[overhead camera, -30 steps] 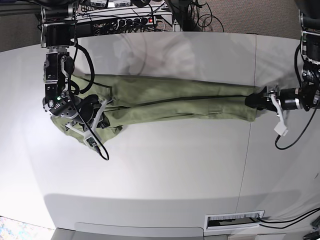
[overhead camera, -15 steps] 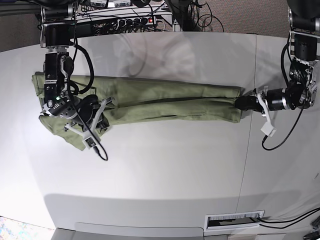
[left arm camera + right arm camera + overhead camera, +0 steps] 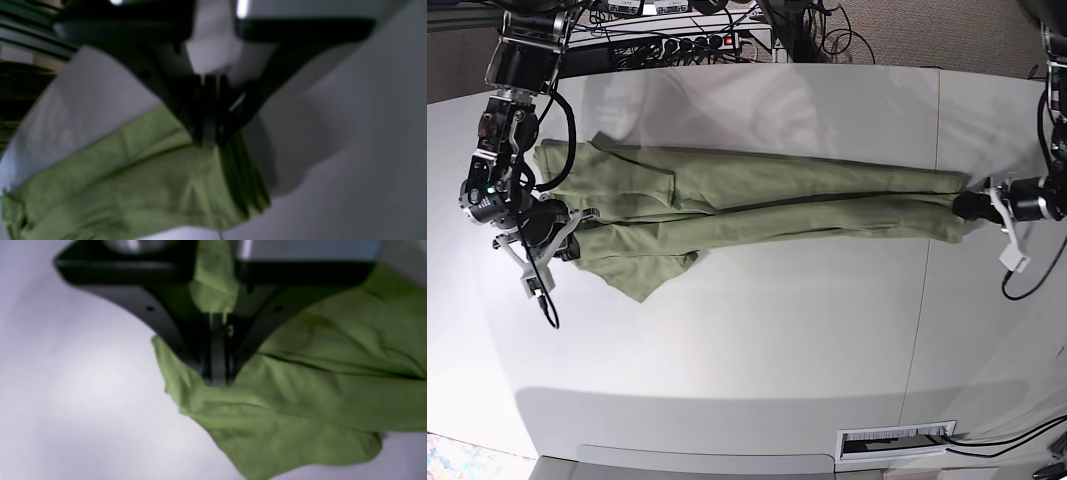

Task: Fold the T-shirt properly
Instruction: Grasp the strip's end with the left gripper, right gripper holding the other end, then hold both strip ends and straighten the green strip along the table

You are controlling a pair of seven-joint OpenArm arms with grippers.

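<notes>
On the left side of the base view, the right gripper [image 3: 564, 228] is closed but empty over one end of the T-shirt [image 3: 757, 205], which lies stretched across the table [image 3: 747, 350]. On the other side the left gripper [image 3: 970, 206] is closed on the opposite end. To fold well, both arms should keep the cloth tight and level, without jerks.

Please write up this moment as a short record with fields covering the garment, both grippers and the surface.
garment: plain sage-green short-sleeved T-shirt, folded lengthwise into a long band, held only by the left gripper
left gripper: jaws shut on the T-shirt's layered end
right gripper: jaws shut but empty above the T-shirt's opposite end, a loose flap beside it
surface: smooth white table, seam line near the left arm's side
fold state: not yet compact
</notes>
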